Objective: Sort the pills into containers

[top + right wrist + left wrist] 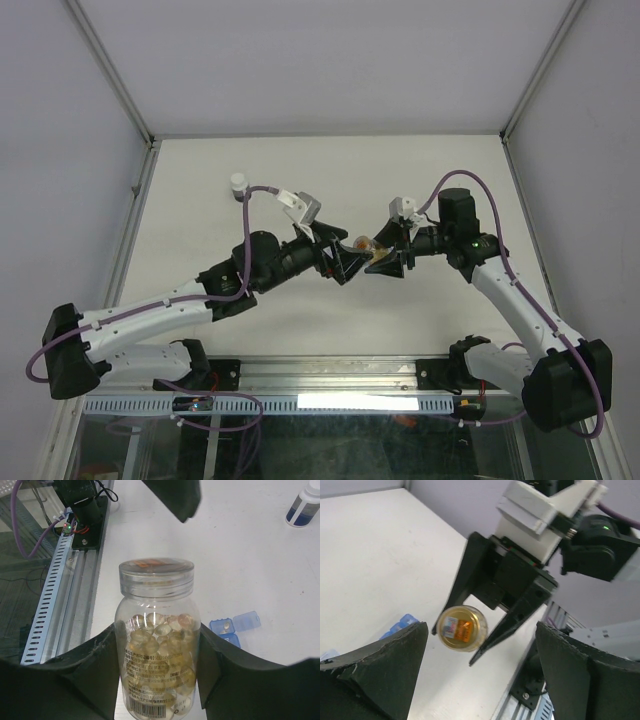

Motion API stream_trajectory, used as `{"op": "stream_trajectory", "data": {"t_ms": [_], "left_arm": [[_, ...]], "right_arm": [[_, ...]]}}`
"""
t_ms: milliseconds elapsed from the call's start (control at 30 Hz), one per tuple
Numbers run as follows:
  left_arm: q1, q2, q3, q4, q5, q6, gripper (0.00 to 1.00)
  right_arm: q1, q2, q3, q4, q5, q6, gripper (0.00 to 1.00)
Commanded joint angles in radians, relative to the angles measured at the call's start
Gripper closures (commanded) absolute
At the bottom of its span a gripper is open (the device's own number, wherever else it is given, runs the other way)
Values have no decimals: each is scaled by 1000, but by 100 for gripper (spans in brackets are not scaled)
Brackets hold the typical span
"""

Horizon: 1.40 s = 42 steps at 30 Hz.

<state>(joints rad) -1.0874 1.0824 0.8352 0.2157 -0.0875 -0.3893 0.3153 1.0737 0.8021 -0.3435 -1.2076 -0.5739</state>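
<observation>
– Dead centre of the right wrist view, what is the right pincer (157, 645) doing?
– It is clenched on a clear jar (156, 635), lid on, with a dark finger pressing each side. Amber pills (160, 630) fill most of the jar.
– And the left pincer (481, 627)?
– Released, jaws wide apart, facing one end of the jar and grasping nothing.
– Where is the pill box?
– The blue pill box (232, 626) lies on the white table (250, 555), right of the jar in that frame. One lid looks flipped open. A small white-capped bottle (302, 504) stands at the upper right.
</observation>
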Motion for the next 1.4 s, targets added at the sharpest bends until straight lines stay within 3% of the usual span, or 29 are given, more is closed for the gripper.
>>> {"op": "stream_trajectory", "data": {"t_ms": [0, 233, 367, 533, 867, 1133, 1367], "left_arm": [[-10, 35, 73, -37, -167, -56, 6], [-23, 88, 110, -37, -218, -74, 7], [-24, 123, 132, -37, -175, -70, 23], [-24, 146, 147, -57, -143, -73, 37], [-25, 162, 168, -116, -87, -89, 47], [-26, 169, 178, -149, -76, -93, 47], [-26, 181, 199, -175, -48, -66, 75]], "right_arm": [[-5, -2, 28, 38, -6, 4, 100], [-5, -2, 28, 38, -6, 4, 100], [-5, -3, 28, 37, -4, 3, 100], [-5, -4, 28, 37, -5, 3, 100], [-5, -6, 28, 38, -6, 3, 100], [-5, -6, 28, 39, -5, 5, 100], [-5, -8, 28, 38, -6, 6, 100]]}}
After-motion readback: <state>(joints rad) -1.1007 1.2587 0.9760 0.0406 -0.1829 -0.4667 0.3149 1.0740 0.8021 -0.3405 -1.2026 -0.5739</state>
